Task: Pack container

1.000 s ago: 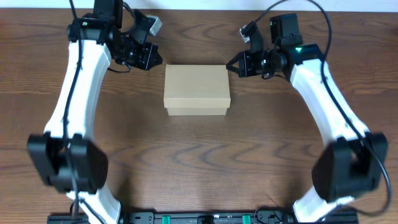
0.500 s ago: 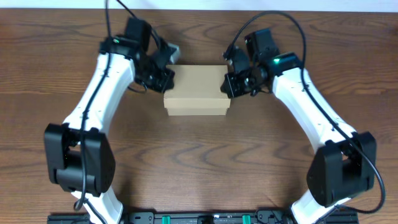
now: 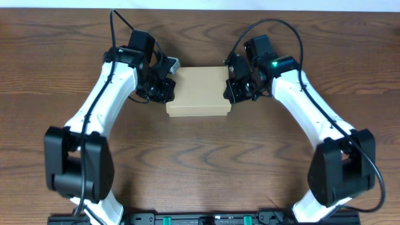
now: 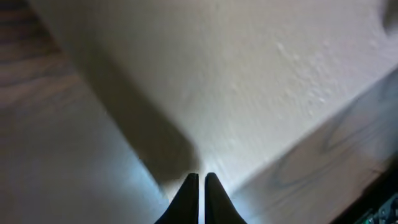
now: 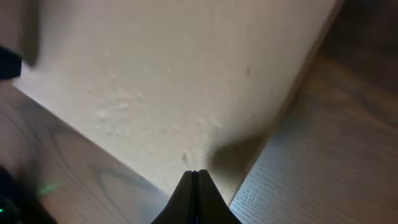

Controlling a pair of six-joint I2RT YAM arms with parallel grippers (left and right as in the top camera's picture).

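The container [image 3: 199,89] is a plain tan cardboard box with its lid down, lying in the middle of the wooden table [image 3: 200,156]. My left gripper [image 3: 169,87] is shut and empty, its tips over the box's left edge. My right gripper [image 3: 229,89] is also shut and empty, over the box's right edge. In the left wrist view the shut gripper [image 4: 199,178] points onto the container [image 4: 261,74], whose lid fills most of the frame. In the right wrist view the shut gripper [image 5: 198,173] rests near a corner of the container [image 5: 174,74]. Whether the tips touch the cardboard is unclear.
Both white arms bend inward from the table's near side and flank the box. A black rail [image 3: 200,219] runs along the near edge. Bare wood grain [image 5: 336,143] shows just past the box's corner.
Both arms have come down and nearer from behind the box's far corners. Their shut tips now sit at the box's left and right edges. The box has not moved.
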